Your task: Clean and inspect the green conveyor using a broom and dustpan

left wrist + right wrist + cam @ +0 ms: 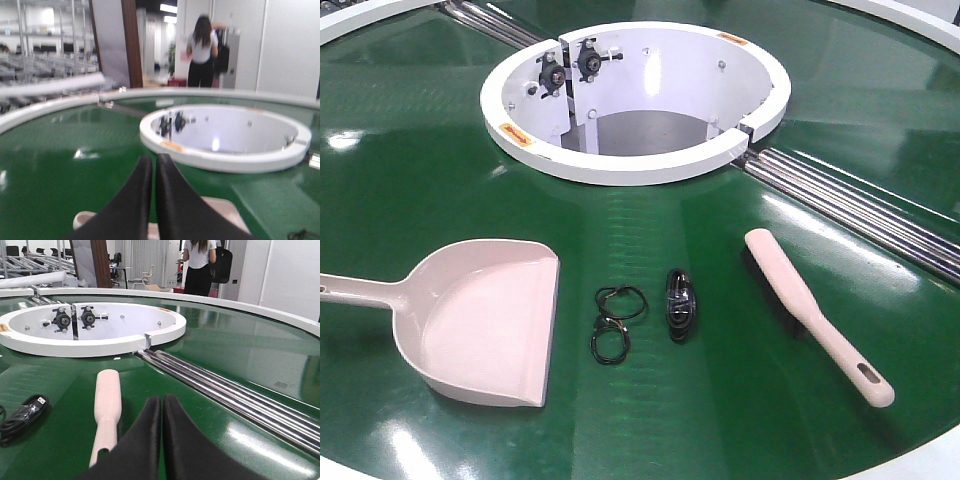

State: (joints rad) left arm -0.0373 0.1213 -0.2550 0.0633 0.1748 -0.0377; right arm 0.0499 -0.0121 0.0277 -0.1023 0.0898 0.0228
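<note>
**The green conveyor, a broad shiny dark-green belt, with its tools lying ready**

The belt fills almost the whole front picture. It looks smooth and slick, so light things will likely slide on it. A big white ring-shaped housing sits in the upper middle. Shiny steel rods run from it toward the right edge.

The dustpan, a pale pink plastic scoop with a wide flat mouth and a long straight handle, lies flat in the lower left. Its mouth faces right. It looks light and stiff. The handle, running off the left edge, seems the best place to grab.

The broom, a slim pale pink plastic brush with dark bristles underneath, lies slanted in the lower right. It looks light and stiff too, with soft bristles. The narrow end with the slot, lowest in the picture, is the part to hold.

Between the two tools lie a black bundled cable and, just left of it, some thin dark loops. They look floppy and may snag in the bristles. The rods near the broom's tip could catch it too.

The left gripper has its black fingers pressed together, holding nothing, over the dustpan. The right gripper is the same, just right of the broom's handle.
</note>
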